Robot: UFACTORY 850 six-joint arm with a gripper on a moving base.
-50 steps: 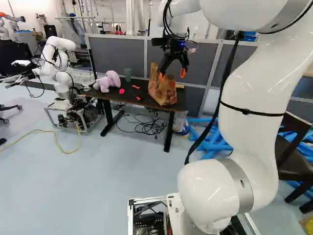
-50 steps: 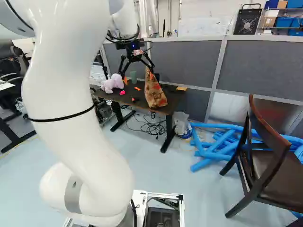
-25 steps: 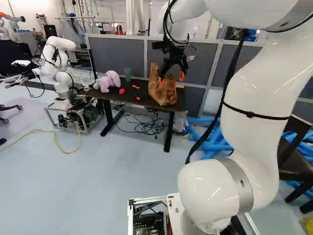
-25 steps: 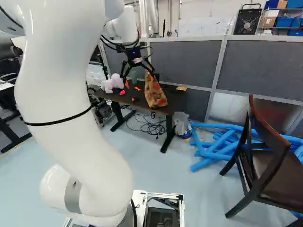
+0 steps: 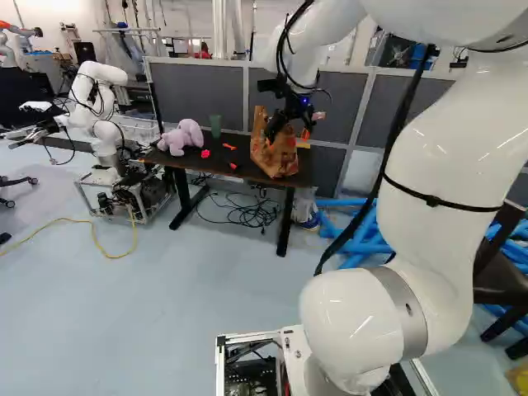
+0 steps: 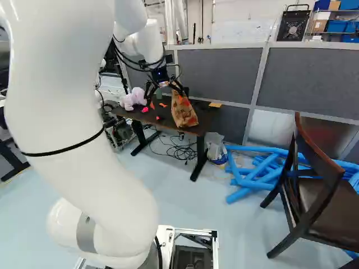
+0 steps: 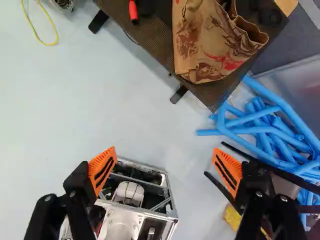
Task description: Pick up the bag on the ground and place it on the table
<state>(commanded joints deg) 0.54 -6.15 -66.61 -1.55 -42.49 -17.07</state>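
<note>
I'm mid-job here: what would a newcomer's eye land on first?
Probably my white arm, looming large at the right of the left base view. Then the printed brown paper bag standing on the dark table, and the bright blue tubes heaped on the floor beside the table's end.

The bag (image 7: 200, 50) looks like matt brown paper, crumpled into sharp creases. The worktop (image 7: 157, 40) under it has a dull, dark surface that looks finely textured. My fingers (image 5: 276, 125) are dull black, and their orange pads (image 7: 101, 172) look like matt, ribbed plastic. My arm (image 5: 441, 153) is smooth and glossy, with a grey metallic band (image 5: 406, 309) low down; the base frame (image 7: 155, 215) is bare metal. The plush toy (image 5: 185, 139) looks like soft cloth. The blue tubes (image 7: 262, 131) look like smooth plastic, the chair (image 6: 325, 162) like polished dark wood, and the floor (image 5: 165, 289) has a faint sheen.
</note>
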